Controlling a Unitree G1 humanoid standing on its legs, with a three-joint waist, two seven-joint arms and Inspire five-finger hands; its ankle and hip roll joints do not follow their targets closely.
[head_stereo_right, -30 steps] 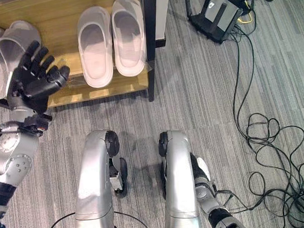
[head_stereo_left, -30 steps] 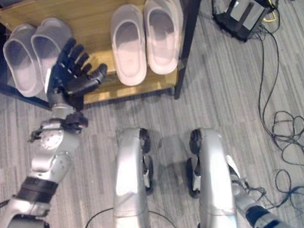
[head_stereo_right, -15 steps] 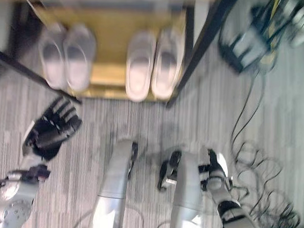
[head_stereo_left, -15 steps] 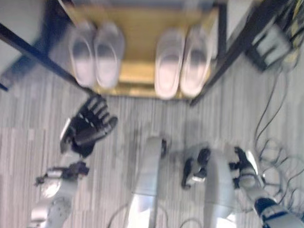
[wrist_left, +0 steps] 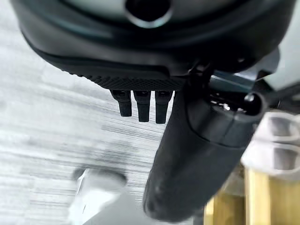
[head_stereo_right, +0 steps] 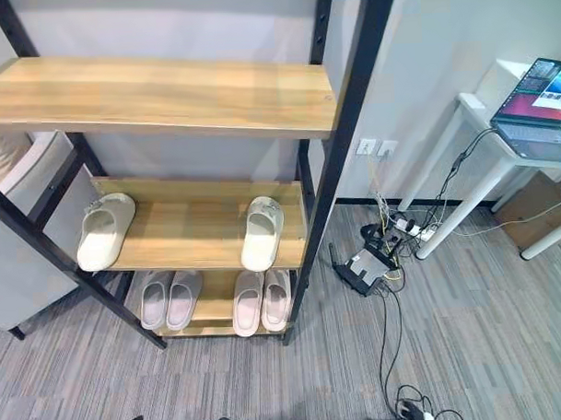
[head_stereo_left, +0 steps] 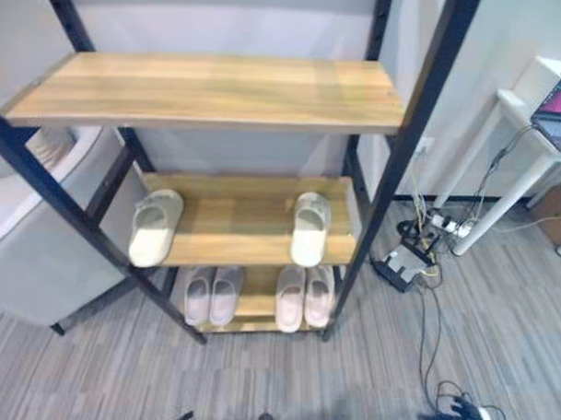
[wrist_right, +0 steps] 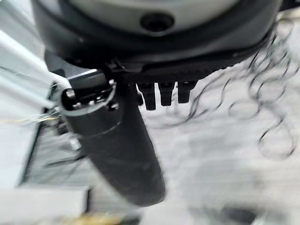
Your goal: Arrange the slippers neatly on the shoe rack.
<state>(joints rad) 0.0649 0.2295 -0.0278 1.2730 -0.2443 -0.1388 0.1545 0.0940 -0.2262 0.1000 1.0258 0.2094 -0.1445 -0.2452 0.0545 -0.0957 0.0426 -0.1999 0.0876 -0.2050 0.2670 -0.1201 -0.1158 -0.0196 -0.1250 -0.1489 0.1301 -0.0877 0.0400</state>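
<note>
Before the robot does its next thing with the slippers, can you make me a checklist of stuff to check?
1. Bottom shelf pairs side by side: left pair and right pair each sit together. Ok.
2. Middle shelf slippers paired: left slipper and right slipper lie far apart. Not ok.
3. Top shelf free for use: bare. Ok.
4. Left hand holding nothing: fingers straight. Ok.
5. Right hand holding nothing: fingers straight. Ok.
6. Hands near the rack: both low, away from the shelves. Not ok.
</note>
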